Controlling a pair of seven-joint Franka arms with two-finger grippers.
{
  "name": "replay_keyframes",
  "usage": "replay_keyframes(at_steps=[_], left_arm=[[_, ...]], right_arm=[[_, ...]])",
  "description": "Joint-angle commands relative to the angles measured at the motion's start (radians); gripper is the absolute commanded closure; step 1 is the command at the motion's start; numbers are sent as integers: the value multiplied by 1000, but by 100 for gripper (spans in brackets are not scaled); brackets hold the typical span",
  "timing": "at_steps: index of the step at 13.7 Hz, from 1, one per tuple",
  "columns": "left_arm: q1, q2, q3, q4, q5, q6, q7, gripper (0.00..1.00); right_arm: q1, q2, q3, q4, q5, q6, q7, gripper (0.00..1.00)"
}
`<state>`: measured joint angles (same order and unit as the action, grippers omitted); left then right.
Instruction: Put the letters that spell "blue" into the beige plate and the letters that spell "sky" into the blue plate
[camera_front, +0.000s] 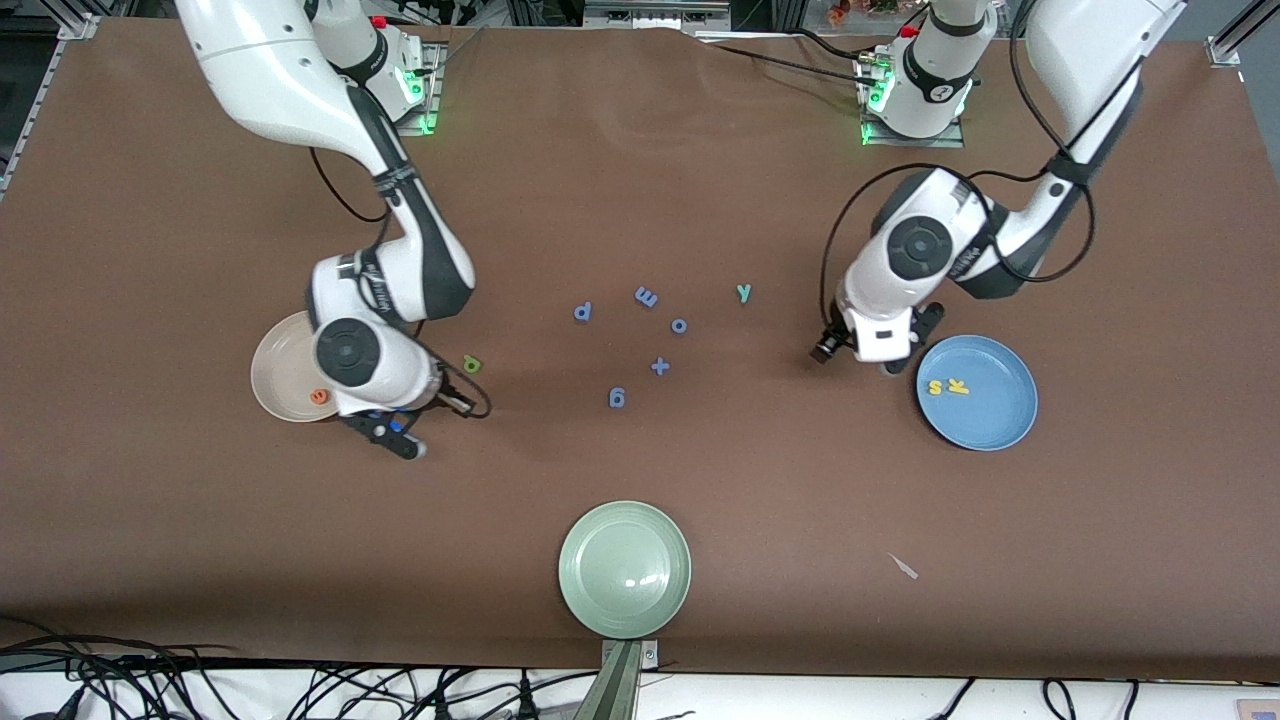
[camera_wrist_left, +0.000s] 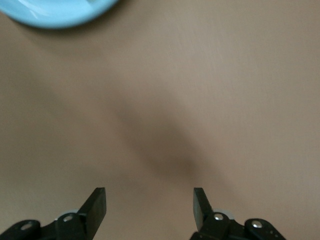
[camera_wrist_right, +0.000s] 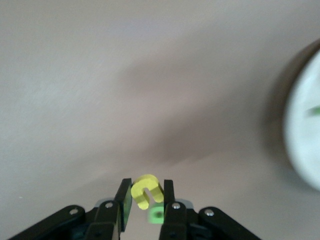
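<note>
Beside the beige plate (camera_front: 278, 372), my right gripper (camera_wrist_right: 145, 197) pinched the yellow u (camera_wrist_right: 146, 191); left gripper (camera_wrist_left: 149, 205) hung open by the blue plate (camera_front: 990, 425). Next: drop it in.

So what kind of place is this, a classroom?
More likely a robotics lab: two robot arms bolted to a brown-covered table, foam letters like the teal y to sort into plates such as the blue plate, cables along the edge.

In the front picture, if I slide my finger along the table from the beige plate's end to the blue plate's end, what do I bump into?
beige plate → orange e → green b → blue p → blue g → blue plus sign → teal y → yellow s → yellow k, both in the blue plate.
</note>
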<state>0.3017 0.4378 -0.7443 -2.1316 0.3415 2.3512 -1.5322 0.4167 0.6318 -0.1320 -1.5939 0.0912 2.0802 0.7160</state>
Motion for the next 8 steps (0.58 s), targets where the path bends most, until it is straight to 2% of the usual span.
replay_keyframes(at_steps=[1,3,5,7,8], left_arm=[[-73,-19,-4,-67,11,114,-17,21],[-110,-13,-4,-67,78,137,-22,21],[-124,-11,-6,-99,186,187,-19,26],[-128,15,-6,-117,284,201,-11,26],[-128,30,-7,-117,318,201,-17,26]], right_arm=[[-7,-41,-84,-4,-5,-113,-195,79],[-7,-113,-147,-104,-5,-115,-315,78],[-7,-191,-208,-228,-4,-89,-416,77],[-7,-245,-259,-361,5,7,-513,70],[-7,-259,-267,-407,8,67,-539,61]])
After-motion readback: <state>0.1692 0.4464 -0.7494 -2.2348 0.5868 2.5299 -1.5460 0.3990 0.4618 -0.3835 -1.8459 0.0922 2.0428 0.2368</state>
